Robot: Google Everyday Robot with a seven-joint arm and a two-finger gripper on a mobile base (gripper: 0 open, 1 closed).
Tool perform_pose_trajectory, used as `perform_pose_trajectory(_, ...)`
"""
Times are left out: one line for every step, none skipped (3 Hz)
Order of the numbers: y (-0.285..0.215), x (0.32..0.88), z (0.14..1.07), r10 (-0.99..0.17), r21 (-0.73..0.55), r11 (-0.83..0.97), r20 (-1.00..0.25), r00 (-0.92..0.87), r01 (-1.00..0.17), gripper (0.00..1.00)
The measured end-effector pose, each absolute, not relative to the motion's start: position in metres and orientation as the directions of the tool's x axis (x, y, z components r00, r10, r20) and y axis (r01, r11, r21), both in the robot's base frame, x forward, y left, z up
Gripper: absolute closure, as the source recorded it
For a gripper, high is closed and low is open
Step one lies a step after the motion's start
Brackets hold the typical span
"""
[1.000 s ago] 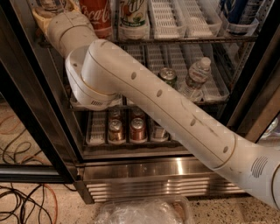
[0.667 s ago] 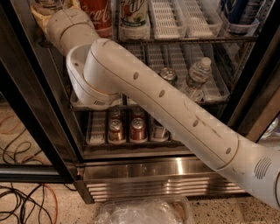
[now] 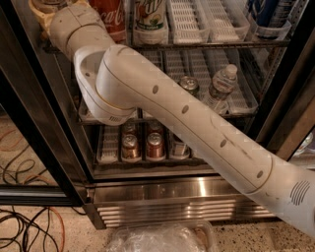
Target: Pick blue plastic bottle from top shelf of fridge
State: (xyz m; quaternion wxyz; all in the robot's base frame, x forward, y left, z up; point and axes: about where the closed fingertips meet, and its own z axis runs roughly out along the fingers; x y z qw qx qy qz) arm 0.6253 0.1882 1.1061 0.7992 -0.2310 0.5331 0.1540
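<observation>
The gripper (image 3: pixel 40 7) was at the far left end of the top shelf (image 3: pixel 206 45), and I could not tell its grip. The clear ribbed plastic bottle (image 3: pixel 220 87) stood on the rack below, at the right and well apart.

One camera view is supplied. The camera sits in front of the fridge (image 3: pixel 162 194) and above its steel base, on the arm's root side. The arm (image 3: pixel 197 128) enters the frame at the lower right corner and runs diagonally to the upper left.

The view faces forward and downward into the open cabinet. Range is close, and the arm covers much of the frame.

The front edge of the top shelf (image 3: pixel 206 44) lies just below the upper border, so items on it are cropped. The floor (image 3: pixel 74 231) fills the lower left corner.

The end effector (image 3: pixel 42 10) is at the left end of the top shelf, partly cut off by the upper border.
</observation>
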Motion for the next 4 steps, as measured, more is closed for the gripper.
perform_pose_trajectory(0.189, 0.618, 1.117, 0.011, -0.22, 0.839, -0.907, 0.42, -0.498, 1.0)
perform_pose_trajectory(0.188, 0.608, 1.127, 0.03, -0.226, 0.833, -0.893, 0.449, -0.504, 1.0)
perform_pose_trajectory(0.184, 0.599, 1.122, 0.029, -0.225, 0.828, -0.897, 0.441, -0.513, 1.0)
perform_pose_trajectory(0.18, 0.588, 1.104, 0.021, -0.215, 0.82, -0.915, 0.403, -0.531, 1.0)
